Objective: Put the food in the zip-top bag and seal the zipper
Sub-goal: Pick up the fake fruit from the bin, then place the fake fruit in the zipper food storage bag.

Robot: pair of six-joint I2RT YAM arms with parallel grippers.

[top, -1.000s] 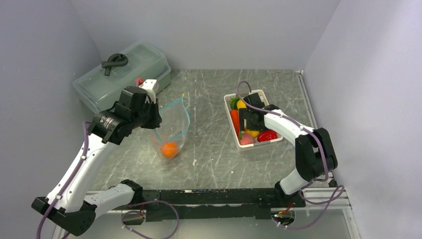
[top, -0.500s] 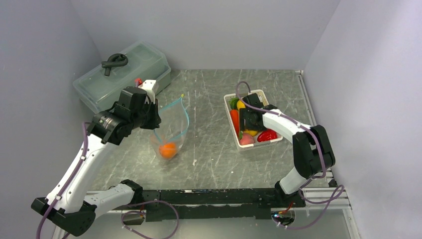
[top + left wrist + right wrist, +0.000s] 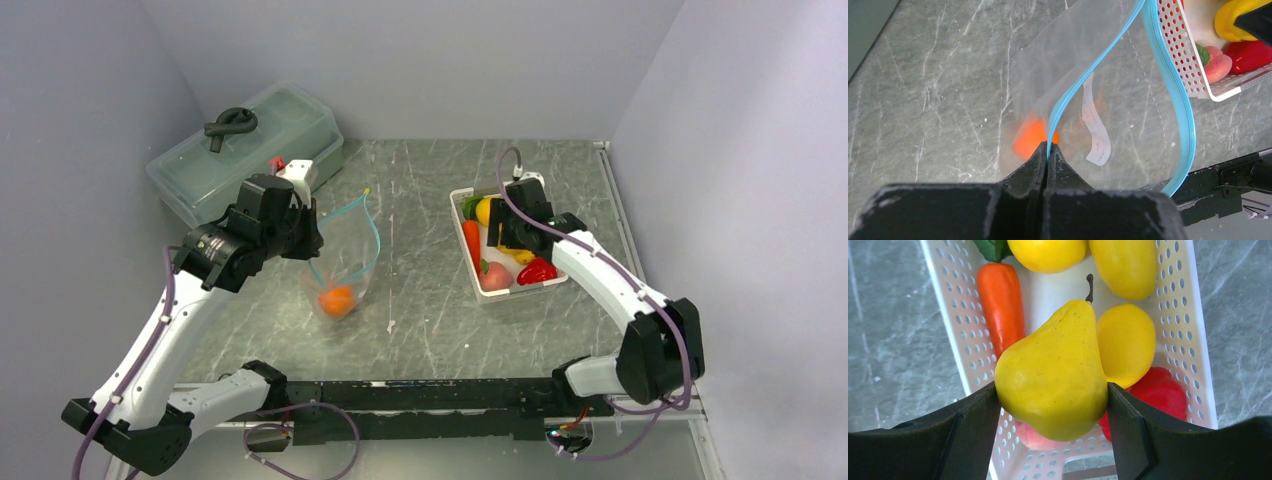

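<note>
Left gripper (image 3: 1048,150) pinched the teal zipper strip (image 3: 1175,95) of the clear plastic bag (image 3: 1128,130); right gripper (image 3: 1048,405) clamped a glossy yellow toy pear (image 3: 1053,360), needing release mid-mouth.

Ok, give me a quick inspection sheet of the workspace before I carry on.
Surface: grey marbled table, one pale scrap near the bag.
Job's things: zip-top bag open, one orange inside; zipper unsealed; carrot, red pepper and yellow fruits in the white basket.
Clutter: translucent lidded box at far left, black looped item on its lid.
Grippers: left gripper shut on the zipper; right gripper shut on a yellow pear above the basket.
Cables: purple cables run along both arms.
Surroundings: plain grey walls on three sides.
</note>
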